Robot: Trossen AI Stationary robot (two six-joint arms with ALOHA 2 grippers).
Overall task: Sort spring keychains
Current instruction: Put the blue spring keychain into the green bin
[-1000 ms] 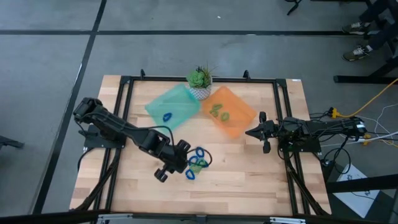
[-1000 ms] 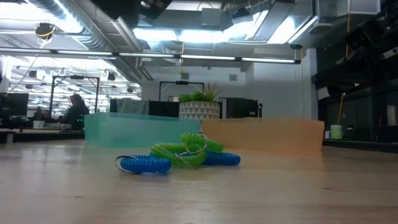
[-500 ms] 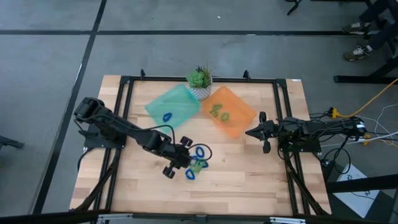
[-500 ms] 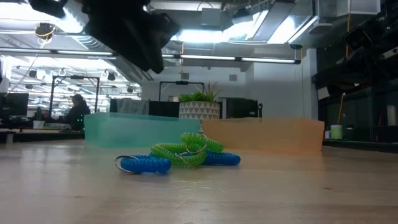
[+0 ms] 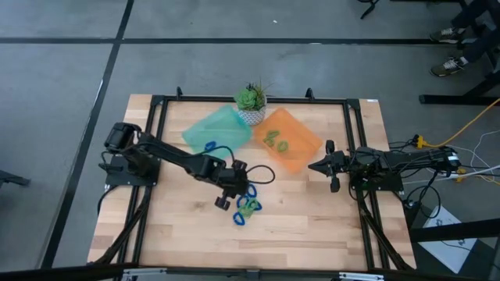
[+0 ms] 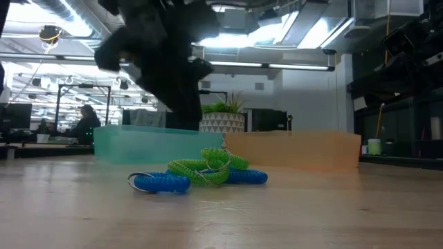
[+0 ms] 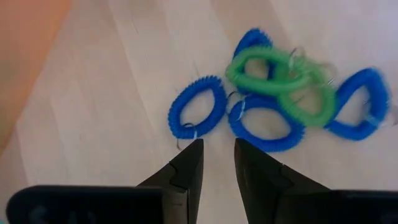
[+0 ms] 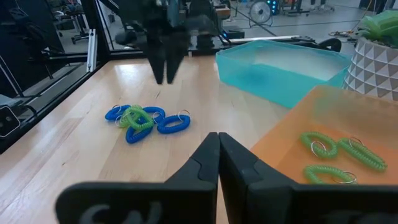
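Note:
A small pile of blue and green spring keychains [image 5: 247,203] lies on the wooden table, also in the low view [image 6: 201,173]. In the left wrist view, one blue loop [image 7: 198,107] lies apart beside the tangled green loops [image 7: 277,78]. My left gripper [image 7: 219,144] hovers over the pile's edge [image 5: 237,190], pointing down, its fingers a narrow gap apart and empty. My right gripper [image 8: 217,146] is shut and empty, at the table's right [image 5: 328,165]. One blue keychain [image 5: 209,146] lies in the teal tray [image 5: 223,125]. Green keychains [image 5: 275,140] lie in the orange tray [image 5: 301,148].
A potted plant [image 5: 251,99] stands at the far edge between the two trays. A black frame [image 5: 156,109] runs around the work area. Bare wood lies in front of the pile toward the near edge [image 5: 258,246].
My left gripper has moved toward the table's right and a little toward the far edge, coming down over the keychain pile. The pile and my right arm have kept still.

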